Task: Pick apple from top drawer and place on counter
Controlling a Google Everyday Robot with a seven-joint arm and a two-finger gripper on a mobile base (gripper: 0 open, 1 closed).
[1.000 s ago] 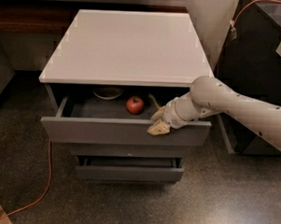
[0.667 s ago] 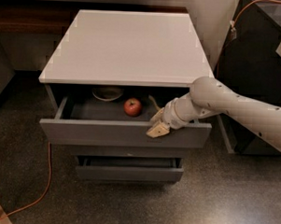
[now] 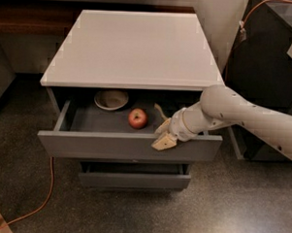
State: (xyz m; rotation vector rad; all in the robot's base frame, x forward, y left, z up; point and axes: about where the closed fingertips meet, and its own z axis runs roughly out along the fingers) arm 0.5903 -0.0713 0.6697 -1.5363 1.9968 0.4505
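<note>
Outward a little more comes the top drawer [image 3: 110,146], my gripper [image 3: 164,137] at its front lip, right of centre; it is shut. The apple [image 3: 137,118] lies mid-drawer. Opening seems finished; next I reach inside.

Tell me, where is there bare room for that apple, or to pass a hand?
The whole counter shows bare. In the top drawer, floor is free left of the apple, in front of the bowl. The right is crowded: the gripper sits over the front edge.
</note>
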